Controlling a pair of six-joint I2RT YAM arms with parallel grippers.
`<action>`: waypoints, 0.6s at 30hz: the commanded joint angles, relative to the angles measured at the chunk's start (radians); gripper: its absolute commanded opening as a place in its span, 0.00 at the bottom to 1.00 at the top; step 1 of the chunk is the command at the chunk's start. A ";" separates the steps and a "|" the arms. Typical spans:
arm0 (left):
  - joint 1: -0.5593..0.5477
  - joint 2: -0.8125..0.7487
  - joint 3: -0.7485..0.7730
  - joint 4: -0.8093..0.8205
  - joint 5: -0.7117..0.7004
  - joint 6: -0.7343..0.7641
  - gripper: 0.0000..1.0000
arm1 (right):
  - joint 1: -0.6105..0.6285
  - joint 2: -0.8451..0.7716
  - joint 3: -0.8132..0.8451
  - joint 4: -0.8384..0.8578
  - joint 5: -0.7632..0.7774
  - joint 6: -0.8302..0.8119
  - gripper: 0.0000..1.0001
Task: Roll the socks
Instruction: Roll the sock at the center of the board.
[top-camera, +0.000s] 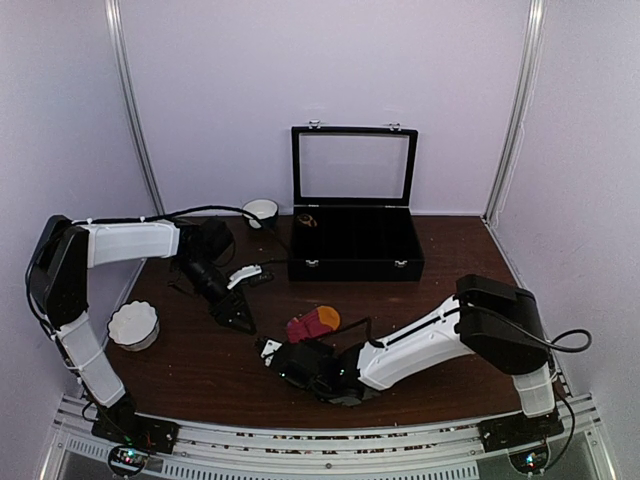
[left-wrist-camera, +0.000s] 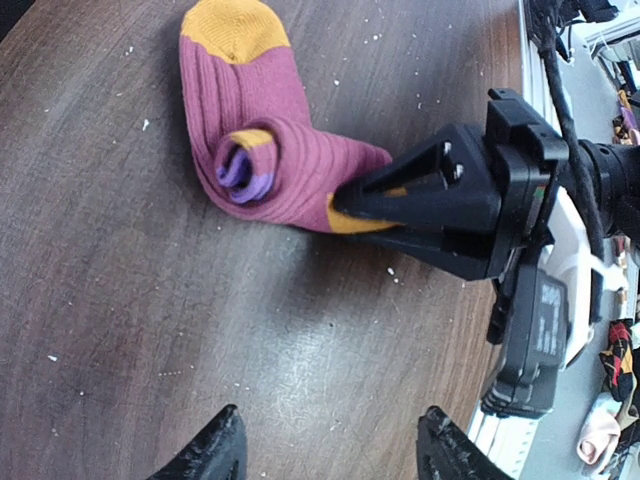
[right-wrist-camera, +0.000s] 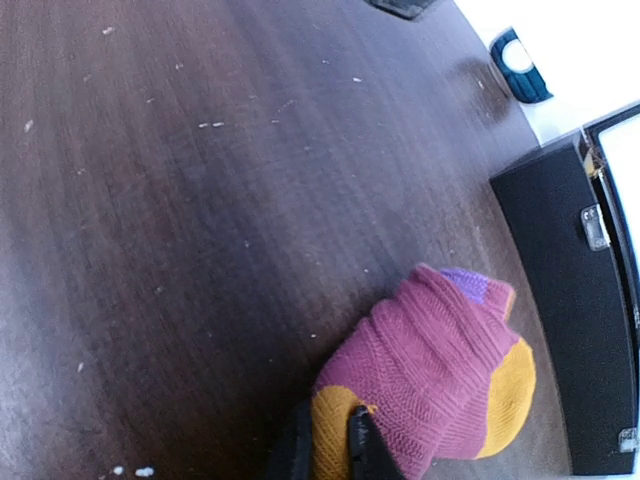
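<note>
The left gripper (left-wrist-camera: 332, 455) hangs partly open and empty above the dark wooden table (left-wrist-camera: 120, 300). Mid-table lies the magenta-red ribbed fabric sock (left-wrist-camera: 270, 150), orange-toed and partly coiled. The right gripper (left-wrist-camera: 338, 202) is pinched on its orange edge. A firm pinch and a tight, even roll toward the toe look best, with the left steadying the coil.

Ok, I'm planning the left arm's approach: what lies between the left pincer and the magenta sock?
Only bare table between left pincer and magenta sock, per the left wrist view; the right pincer grips the sock's side.
</note>
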 joint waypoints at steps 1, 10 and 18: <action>0.010 0.002 0.022 -0.022 0.041 0.032 0.60 | -0.027 -0.032 -0.054 -0.006 -0.107 0.095 0.00; 0.009 0.022 0.015 -0.044 0.096 0.076 0.61 | -0.162 -0.159 -0.200 0.143 -0.618 0.340 0.00; -0.008 0.054 0.018 0.010 0.103 0.037 0.62 | -0.178 -0.143 -0.260 0.247 -0.892 0.466 0.00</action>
